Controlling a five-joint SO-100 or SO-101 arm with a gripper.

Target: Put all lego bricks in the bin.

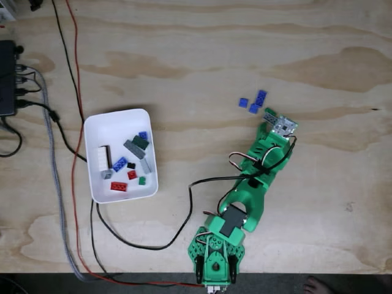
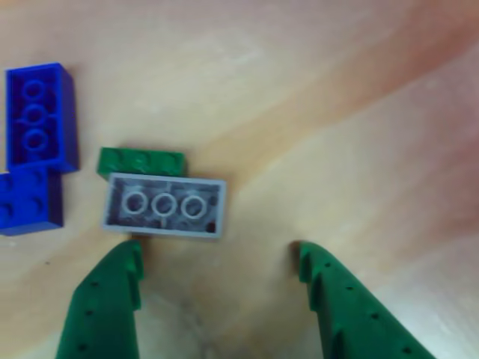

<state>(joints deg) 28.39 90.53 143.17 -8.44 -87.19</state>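
Observation:
The white bin [image 1: 111,126] sits left of centre in the fixed view and holds several lego bricks [image 1: 127,164] in red, blue, grey, green, white and black. Three blue bricks [image 1: 254,101] lie on the wood to the right of the bin. A grey brick [image 2: 163,206] lies underside up, with a green brick [image 2: 141,161] touching its far edge and two blue bricks [image 2: 39,116] to its left. My gripper [image 2: 219,253] is open, its green fingertips [image 2: 129,262] just short of the grey brick [image 1: 269,115]. In the fixed view the gripper [image 1: 268,124] points at that cluster.
The arm's base [image 1: 215,257] stands at the table's front edge. Black, red and braided cables [image 1: 68,92] run down the left side past the bin, some from a black box [image 1: 7,79]. A person's bare toes [image 1: 318,285] show below the table edge.

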